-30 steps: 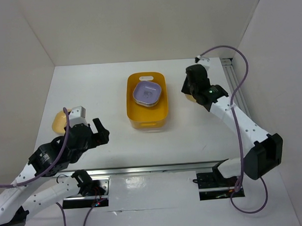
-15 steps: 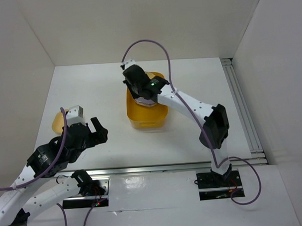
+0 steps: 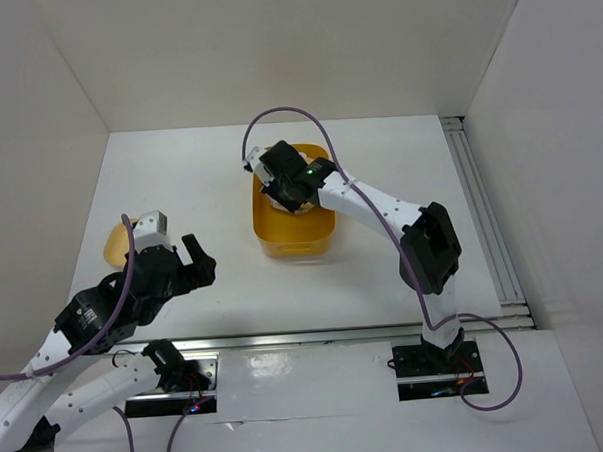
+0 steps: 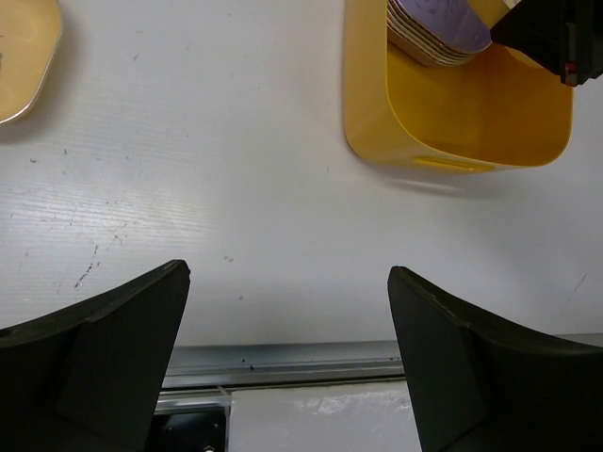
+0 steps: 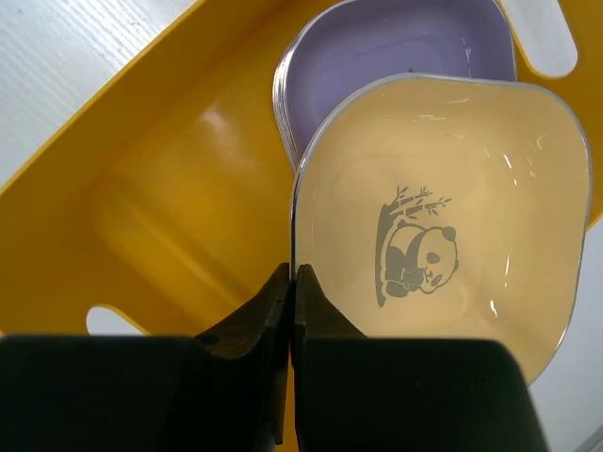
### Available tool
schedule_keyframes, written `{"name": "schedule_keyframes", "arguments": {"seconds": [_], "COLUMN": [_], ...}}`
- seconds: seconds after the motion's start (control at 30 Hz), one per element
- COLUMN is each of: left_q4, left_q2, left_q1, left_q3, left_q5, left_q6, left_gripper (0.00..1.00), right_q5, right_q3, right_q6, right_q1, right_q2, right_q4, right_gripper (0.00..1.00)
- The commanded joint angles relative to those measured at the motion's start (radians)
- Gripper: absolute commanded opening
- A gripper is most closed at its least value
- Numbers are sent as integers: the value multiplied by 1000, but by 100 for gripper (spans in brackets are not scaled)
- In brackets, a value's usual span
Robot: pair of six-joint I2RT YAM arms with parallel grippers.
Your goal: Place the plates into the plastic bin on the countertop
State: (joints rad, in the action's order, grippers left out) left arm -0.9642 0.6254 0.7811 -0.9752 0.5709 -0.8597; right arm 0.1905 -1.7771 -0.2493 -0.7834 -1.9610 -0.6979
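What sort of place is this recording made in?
Probably a lab test cell, not a kitchen: plain white walls box in the countertop, the arms mount on a metal rail, and a plastic bin holds plates.

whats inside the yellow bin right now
A stack of plates at one end of the bin, lavender plate on top; those beneath show only edges. The right hand holds a cream panda plate over it, hiding part of the stack.
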Motion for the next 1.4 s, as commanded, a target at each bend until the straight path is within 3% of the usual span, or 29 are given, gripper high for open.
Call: {"name": "schedule_keyframes", "arguments": {"seconds": [0.0, 0.4, 0.43, 0.47, 0.5, 0.53, 0.57, 0.8, 0.83, 0.87, 0.93, 1.0, 1.07, 1.17, 1.23, 1.37], "left_q4": [35, 35, 35, 35, 35, 35, 35, -36, -89, -134, -154, -102, -13, 143, 318, 493], "left_q2": [0, 0, 0, 0, 0, 0, 0, 62, 78, 106, 117, 126, 167, 319, 381, 486], "left_q1": [-6, -6, -6, -6, -6, -6, -6, -6, -6, -6, -6, -6, -22, -184, -348, -638], "left_q3": [3, 3, 3, 3, 3, 3, 3, -12, -34, -34, 4, 62, 131, 132, 132, 145], "left_q5": [1, 1, 1, 1, 1, 1, 1, 53, 107, 125, 126, 126, 136, 74, 17, -181], "left_q6": [27, 27, 27, 27, 27, 27, 27, -51, -111, -265, -376, -478, -478, -336, -170, -59], "left_gripper": [100, 100, 100, 100, 100, 100, 100, 100, 100, 100, 100, 100, 100, 100, 100, 100], "right_q5": [-13, -82, -62, -45, -45, -45, -33, 59, 100, 130, 205, 250, 259, 296, 339, 340], "right_q3": [-28, -91, -81, -70, -70, -61, -61, -53, -29, -12, 54, 112, 236, 364, 474, 622], "right_q6": [-131, -229, -240, -240, -240, -231, -231, -183, -183, -159, -125, -43, 5, 91, 155, 252], "right_q1": [-8, 35, 35, 35, 35, 35, 35, -88, -112, -161, -213, -285, -335, -428, -477, -511], "right_q2": [16, -84, -84, -84, -84, -84, -84, 86, 117, 182, 249, 350, 421, 537, 603, 694], "right_q4": [74, 127, 149, 178, 210, 210, 225, 302, 328, 345, 379, 403, 445, 480, 480, 498], "right_gripper": [0, 1, 9, 32, 48, 77, 100, 100, 100, 100, 100, 100, 100, 100, 100, 100]}}
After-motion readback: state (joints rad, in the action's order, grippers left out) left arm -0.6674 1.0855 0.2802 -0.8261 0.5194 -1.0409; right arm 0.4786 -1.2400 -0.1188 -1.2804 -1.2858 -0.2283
